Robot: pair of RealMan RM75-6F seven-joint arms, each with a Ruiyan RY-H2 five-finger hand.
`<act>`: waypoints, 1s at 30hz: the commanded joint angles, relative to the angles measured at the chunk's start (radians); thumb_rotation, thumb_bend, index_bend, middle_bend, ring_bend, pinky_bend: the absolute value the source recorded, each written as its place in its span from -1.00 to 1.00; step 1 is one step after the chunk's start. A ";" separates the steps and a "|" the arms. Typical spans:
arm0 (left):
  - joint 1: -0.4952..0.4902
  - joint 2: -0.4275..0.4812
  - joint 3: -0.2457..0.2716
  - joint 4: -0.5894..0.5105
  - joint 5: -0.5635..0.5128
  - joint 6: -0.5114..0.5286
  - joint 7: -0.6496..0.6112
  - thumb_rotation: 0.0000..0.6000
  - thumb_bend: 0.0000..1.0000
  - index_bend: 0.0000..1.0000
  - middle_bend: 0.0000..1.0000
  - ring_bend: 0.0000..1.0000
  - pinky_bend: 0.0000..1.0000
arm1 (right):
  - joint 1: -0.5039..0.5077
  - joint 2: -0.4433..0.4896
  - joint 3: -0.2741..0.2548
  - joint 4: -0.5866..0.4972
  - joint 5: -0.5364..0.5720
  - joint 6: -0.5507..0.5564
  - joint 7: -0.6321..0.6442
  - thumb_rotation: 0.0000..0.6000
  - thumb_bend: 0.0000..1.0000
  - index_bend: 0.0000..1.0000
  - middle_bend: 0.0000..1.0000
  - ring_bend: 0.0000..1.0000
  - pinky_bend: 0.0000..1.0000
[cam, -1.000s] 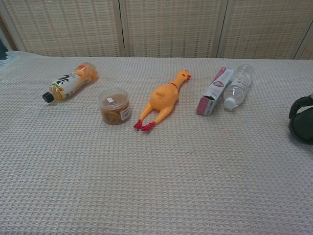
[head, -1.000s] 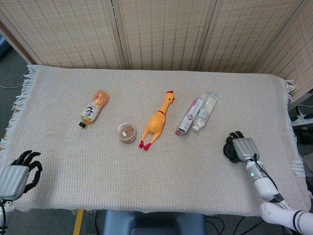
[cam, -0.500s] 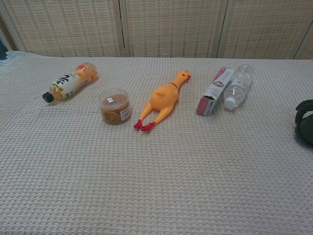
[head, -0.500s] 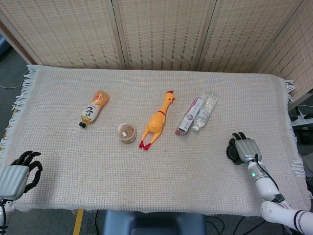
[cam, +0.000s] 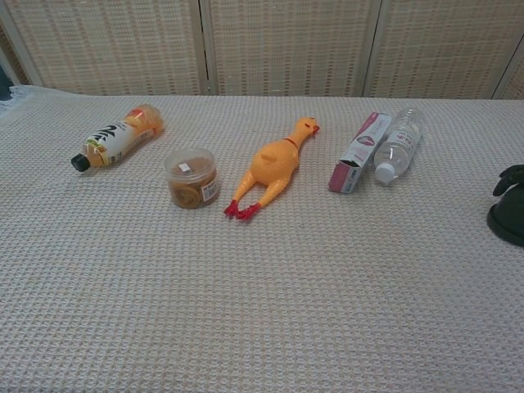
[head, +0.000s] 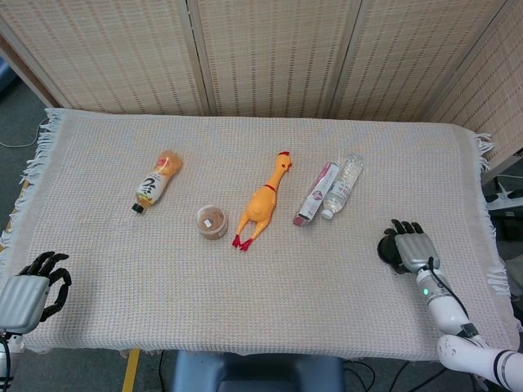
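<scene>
Head view shows the right hand [head: 409, 247] near the right edge, fingers curled and holding nothing, right at a black dome-shaped object; the left hand [head: 29, 290] rests at the near-left corner, fingers apart.

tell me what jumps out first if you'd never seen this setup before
The orange rubber chicken lies stretched out in the middle of the cream woven cloth, in a loose row with an orange drink bottle and a small round tub to its left, and a pink box beside a clear water bottle to its right. The left hand and right hand sit at the near corners, holding nothing.
</scene>
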 commanded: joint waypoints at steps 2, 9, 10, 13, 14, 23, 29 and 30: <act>0.000 0.000 0.000 0.000 -0.001 0.000 0.000 1.00 0.06 0.18 -0.53 -0.67 -0.16 | 0.001 0.002 -0.002 -0.003 0.006 0.004 -0.005 1.00 -0.44 -0.76 -1.00 -1.00 -0.95; 0.000 0.000 0.001 -0.001 0.001 0.001 0.002 1.00 0.06 0.18 -0.53 -0.67 -0.16 | -0.014 0.004 0.004 -0.009 -0.035 0.052 0.020 1.00 -0.56 -1.00 -1.00 -1.00 -0.99; 0.000 0.000 0.000 -0.001 0.001 0.001 0.002 1.00 0.06 0.18 -0.53 -0.67 -0.16 | -0.018 0.007 0.005 -0.012 -0.044 0.061 0.027 1.00 -0.59 -1.00 -1.00 -1.00 -0.99; 0.001 0.000 0.000 -0.001 0.000 0.001 0.003 1.00 0.06 0.18 -0.53 -0.67 -0.16 | -0.033 0.019 0.007 -0.030 -0.079 0.093 0.052 1.00 -0.68 -1.00 -1.00 -1.00 -1.00; 0.000 0.000 0.000 -0.001 0.000 0.001 0.003 1.00 0.06 0.18 -0.53 -0.67 -0.16 | -0.038 0.025 0.007 -0.037 -0.090 0.101 0.059 1.00 -0.70 -1.00 -1.00 -1.00 -1.00; 0.002 0.000 0.002 -0.004 0.005 0.006 0.004 1.00 0.06 0.18 -0.52 -0.67 -0.16 | -0.091 0.077 -0.005 -0.106 -0.145 0.188 0.076 1.00 -0.77 -1.00 -1.00 -1.00 -1.00; 0.002 -0.002 0.003 -0.002 0.009 0.007 0.003 1.00 0.06 0.18 -0.52 -0.67 -0.16 | -0.163 -0.003 -0.028 -0.030 -0.267 0.367 0.069 1.00 -0.80 -1.00 -1.00 -1.00 -1.00; 0.001 -0.002 0.004 -0.001 0.009 0.004 0.004 1.00 0.06 0.18 -0.52 -0.67 -0.16 | -0.169 -0.006 -0.037 -0.027 -0.274 0.357 0.079 1.00 -0.80 -1.00 -1.00 -1.00 -1.00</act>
